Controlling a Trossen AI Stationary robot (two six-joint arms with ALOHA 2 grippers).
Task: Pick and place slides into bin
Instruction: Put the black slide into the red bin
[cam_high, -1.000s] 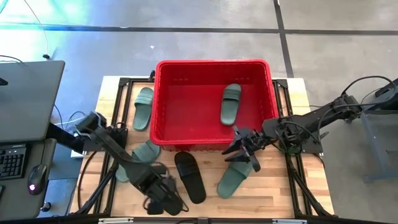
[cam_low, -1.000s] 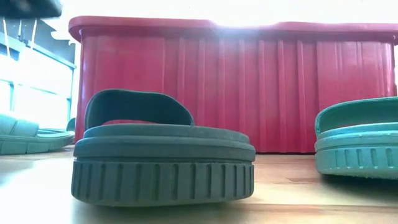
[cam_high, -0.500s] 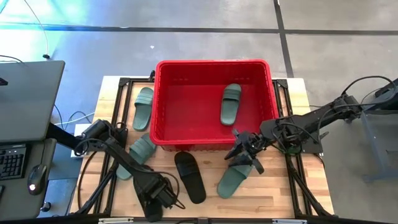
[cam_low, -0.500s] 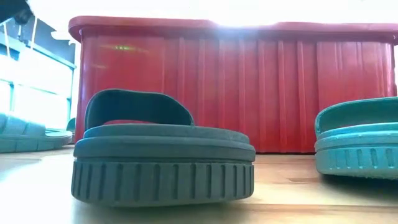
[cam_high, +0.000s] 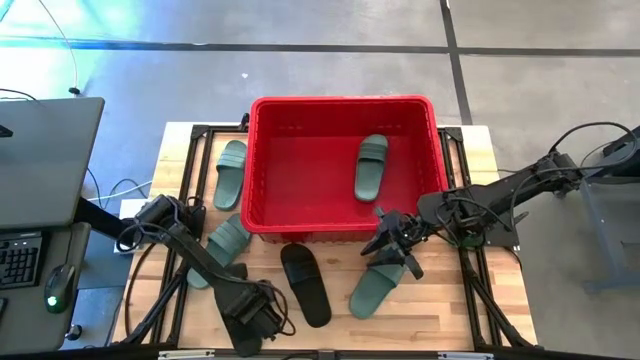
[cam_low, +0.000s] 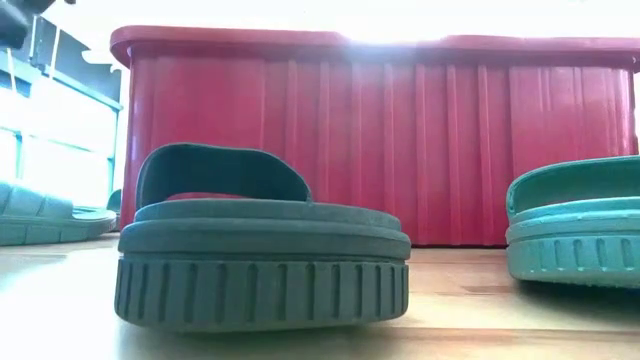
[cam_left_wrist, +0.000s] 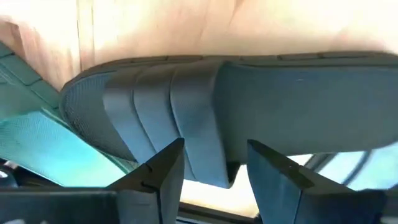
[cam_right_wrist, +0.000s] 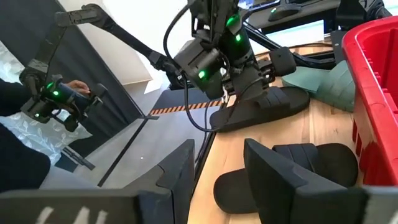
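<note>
The red bin (cam_high: 343, 108) stands at the table's far middle with one green slide (cam_high: 370, 165) lying in it. Green slides (cam_high: 222, 245) (cam_high: 376, 285) lie left of the bin (cam_high: 230, 172), near my left arm and under my right gripper. One black slide (cam_high: 305, 283) lies flat in front of the bin. A second black slide (cam_left_wrist: 298, 106) sits at the near edge under my left gripper (cam_high: 258, 312), which is open, with its fingers on either side of the strap (cam_left_wrist: 193, 124). My right gripper (cam_high: 395, 245) is open and empty well above the green slide's far end. My left gripper comes from above at the second black slide's strap (cam_right_wrist: 261, 93), and the strap's edge (cam_left_wrist: 211, 177) lies between its open fingers. I cannot tell whether the fingers touch it. The slide rests sole down on the table.
A dark side table with a keyboard and a mouse (cam_high: 40, 200) stands left of the table. In the right wrist view a person's hands hold a controller (cam_right_wrist: 59, 99) beyond the table. Bare wood (cam_high: 450, 300) lies at the near right.
My left arm has swung its elbow toward the near edge, and its gripper has shifted a little toward the table's left at the near edge. The green slide near my left arm has shifted a little.
</note>
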